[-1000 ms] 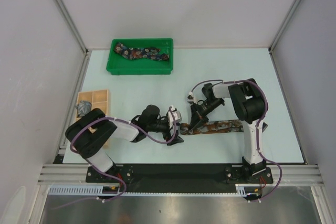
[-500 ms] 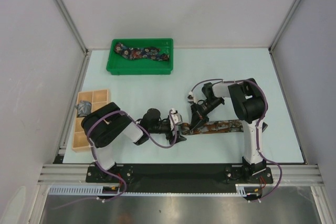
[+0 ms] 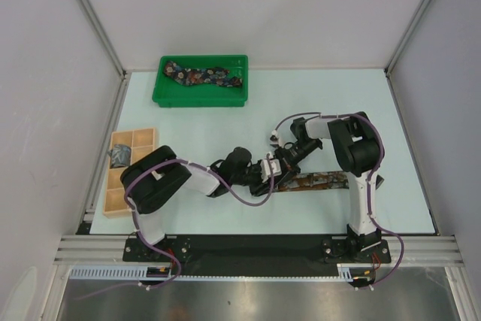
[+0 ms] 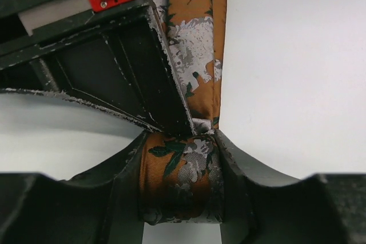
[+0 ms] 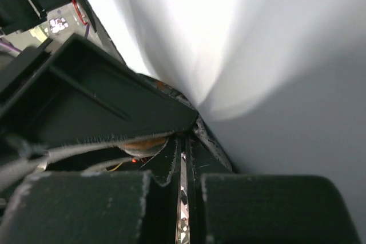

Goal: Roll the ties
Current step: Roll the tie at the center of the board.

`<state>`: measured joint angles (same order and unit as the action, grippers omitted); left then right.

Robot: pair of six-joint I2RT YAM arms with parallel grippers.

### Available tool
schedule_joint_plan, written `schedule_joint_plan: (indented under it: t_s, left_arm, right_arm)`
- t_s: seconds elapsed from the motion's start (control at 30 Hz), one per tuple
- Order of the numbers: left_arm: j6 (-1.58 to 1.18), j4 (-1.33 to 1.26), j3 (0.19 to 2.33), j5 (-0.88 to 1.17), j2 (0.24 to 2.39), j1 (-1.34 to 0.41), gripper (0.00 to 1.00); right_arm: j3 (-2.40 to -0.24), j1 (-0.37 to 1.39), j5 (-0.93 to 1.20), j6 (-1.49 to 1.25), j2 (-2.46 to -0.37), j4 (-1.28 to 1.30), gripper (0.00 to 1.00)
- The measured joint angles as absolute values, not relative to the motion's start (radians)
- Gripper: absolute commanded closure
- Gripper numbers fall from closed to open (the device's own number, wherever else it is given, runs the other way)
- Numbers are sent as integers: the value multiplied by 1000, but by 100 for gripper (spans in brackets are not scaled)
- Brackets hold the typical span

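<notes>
Gripping rolled end of rust-brown floral-print fabric necktie [image 4: 197,55] with left gripper [image 4: 182,164] (closed right gripper [image 5: 183,147] touching just beside).

**Three ties, three resting places**

A rust-brown fabric necktie with a grey-white leaf print [image 3: 319,180] lies stretched flat, well to the near right of the green plastic tray [image 3: 199,100], its left end folded over. A dark navy floral necktie [image 3: 207,77] lies crumpled inside that tray. A grey-blue necktie [image 3: 120,155] sits bundled to the tray's near left.
</notes>
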<state>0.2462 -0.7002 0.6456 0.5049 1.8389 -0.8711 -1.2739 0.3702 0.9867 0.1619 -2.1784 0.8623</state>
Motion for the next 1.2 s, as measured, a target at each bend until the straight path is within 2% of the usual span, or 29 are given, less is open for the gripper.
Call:
schedule_joint_plan:
  t_s: [0.13,0.2,0.27,0.3,0.4,0.53,0.77,0.97,1.2]
  left_arm:
    - [299,-446,769,481,1827,-889,71]
    - [332,-300,845,452,1827,-905,73]
    - [361,-176,908,416,1831,-922,76]
    - [375,-117,941,398,1836,-930,76]
    - [416,7,1013,357,1850,-950,80]
    - [480,150,1108,319,1881,-967,83]
    - [517,243,1176,319,1912,-970,83]
    - [516,270,1195,322,1923,-970,83]
    - [514,275,1200,328,1926,-968,83]
  right_arm:
    - [-1271,354,976,161,-2172,864,100]
    - [-1268,347,970,158,-2168,865,100]
    - [-1265,344,967,158,-2165,865,94]
    - [-1264,343,966,158,-2164,865,86]
    - [-1252,331,963,155,-2152,865,76]
    - [-1215,287,973,152,-2123,867,69]
    - [-1119,173,1010,200,-2048,868,60]
    - [-1069,183,1092,192,-2015,811,55]
    - [-1007,202,1147,75,-1957,634,54]
